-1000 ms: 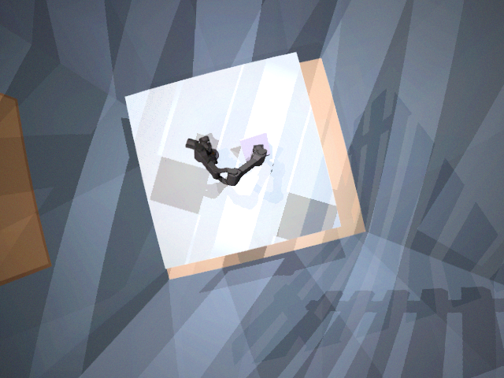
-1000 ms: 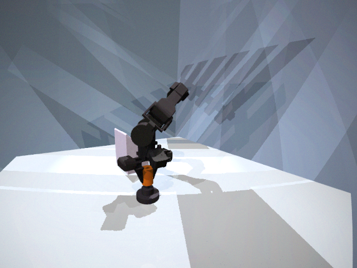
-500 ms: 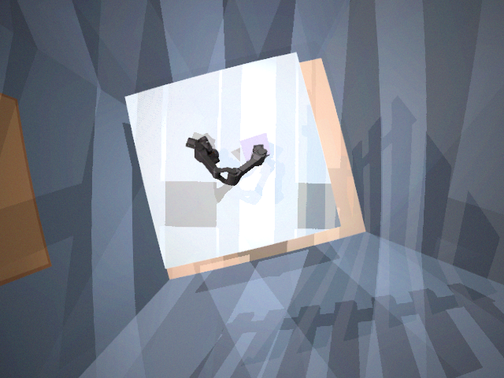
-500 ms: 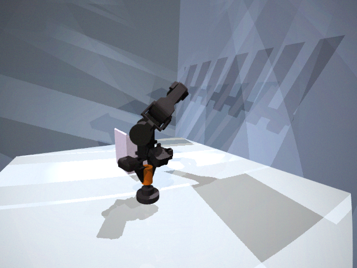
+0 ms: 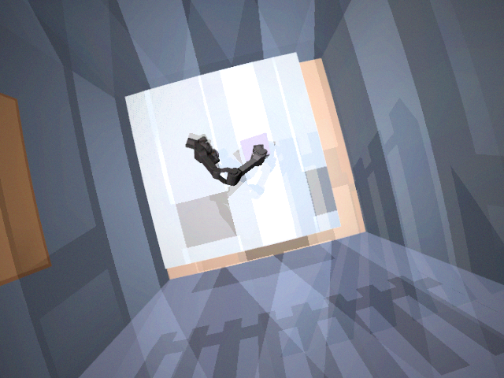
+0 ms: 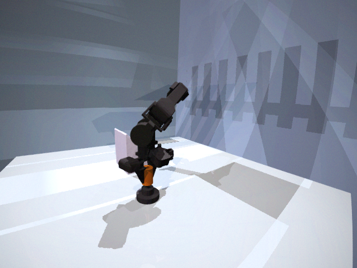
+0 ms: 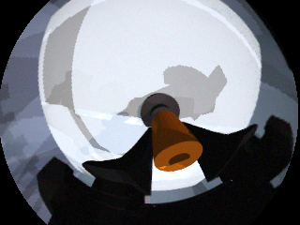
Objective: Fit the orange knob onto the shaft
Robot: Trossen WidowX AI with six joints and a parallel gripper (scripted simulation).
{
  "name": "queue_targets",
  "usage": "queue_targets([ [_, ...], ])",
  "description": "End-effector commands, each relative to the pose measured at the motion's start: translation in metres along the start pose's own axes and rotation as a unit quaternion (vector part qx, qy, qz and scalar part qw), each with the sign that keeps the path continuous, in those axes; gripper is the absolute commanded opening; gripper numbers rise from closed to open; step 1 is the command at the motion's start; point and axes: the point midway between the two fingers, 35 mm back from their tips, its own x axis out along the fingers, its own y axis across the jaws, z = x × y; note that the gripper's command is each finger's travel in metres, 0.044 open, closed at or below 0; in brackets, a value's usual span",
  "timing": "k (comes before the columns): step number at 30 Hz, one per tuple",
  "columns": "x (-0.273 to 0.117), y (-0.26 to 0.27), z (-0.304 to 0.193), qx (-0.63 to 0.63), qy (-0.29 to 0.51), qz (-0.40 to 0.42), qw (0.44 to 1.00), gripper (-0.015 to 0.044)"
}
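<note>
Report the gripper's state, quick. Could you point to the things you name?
Gripper (image 6: 147,176) (image 7: 165,127): closed on the orange knob (image 6: 148,175) (image 7: 172,137), holding it over the round pedestal (image 6: 147,197) (image 7: 171,101).

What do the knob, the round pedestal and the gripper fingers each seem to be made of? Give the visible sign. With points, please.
The orange knob (image 6: 148,176) (image 7: 172,133): probably smooth plastic, evenly coloured; painted metal is possible.
The round pedestal (image 6: 147,197) (image 7: 173,100): dark grey, fairly dull, perhaps metal or hard plastic.
The gripper fingers: matt black, likely plastic; they show hardly any shine.
</note>
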Motion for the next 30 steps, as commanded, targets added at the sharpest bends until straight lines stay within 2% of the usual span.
queue_targets([
  [1,0.0012,-0.0007,-0.0004,-0.001,-0.002,-0.001,1.0,0.0],
  [13,-0.0037,-0.0005,-0.0021,-0.001,-0.002,-0.001,1.0,0.0],
  [20,-0.0034,-0.0014,-0.0013,-0.1,-0.002,-0.002,0.995,0.0],
  [30,0.0014,-0.0012,-0.001,-0.105,-0.002,-0.001,0.994,0.0],
])
